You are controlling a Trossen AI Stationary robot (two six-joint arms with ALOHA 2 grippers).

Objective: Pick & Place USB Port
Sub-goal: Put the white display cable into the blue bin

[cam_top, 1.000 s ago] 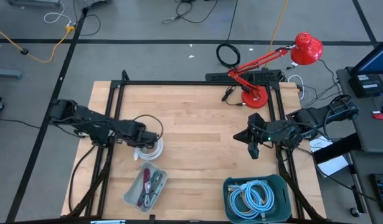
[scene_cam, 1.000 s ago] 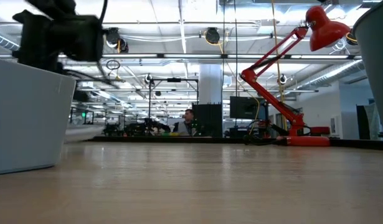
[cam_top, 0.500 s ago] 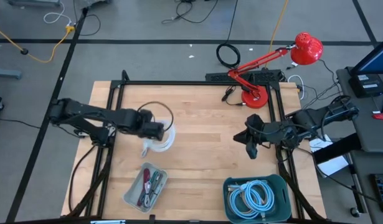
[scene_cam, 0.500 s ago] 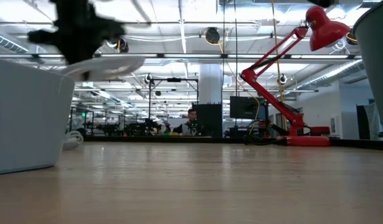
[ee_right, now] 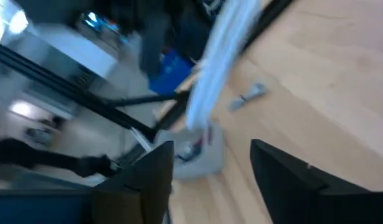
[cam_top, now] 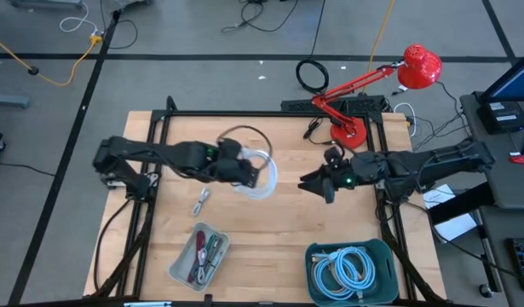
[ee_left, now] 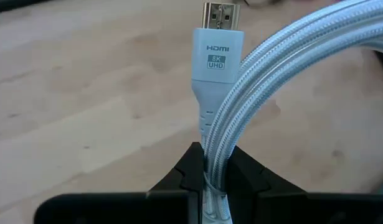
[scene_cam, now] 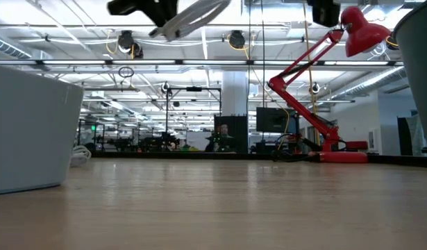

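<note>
A coiled white braided cable (cam_top: pixel 263 175) with an HDMI plug (ee_left: pixel 217 56) hangs above the middle of the table, with my left gripper (cam_top: pixel 247 173) shut on it. In the low view the coil (scene_cam: pixel 192 15) is high above the tabletop. My right gripper (cam_top: pixel 311 182) stands open just right of the coil, pointing at it with nothing between its fingers; its wrist view shows the coil (ee_right: pixel 219 56) ahead. A small bundled white cable lies on the wood. No USB port shows. My left gripper pinches several strands of the coil (ee_left: pixel 214 169) between its two fingers, just behind the HDMI plug's strain relief. The plug and the loops stick out forward past the fingertips. The coil is lifted clear of the table.
A grey bin (cam_top: pixel 199 254) with small items stands near the front left. A teal bin (cam_top: pixel 351 271) with coiled cables sits at the front right. A red desk lamp (cam_top: pixel 347 132) stands at the far right. Bare wood (cam_top: pixel 287 222) lies between the bins.
My left gripper has risen and gone toward the table's right and far edges, carrying the coil up off the wood to the middle. The small bundled cable has stayed on the table. My right gripper has swung toward the table's left, toward the coil.
</note>
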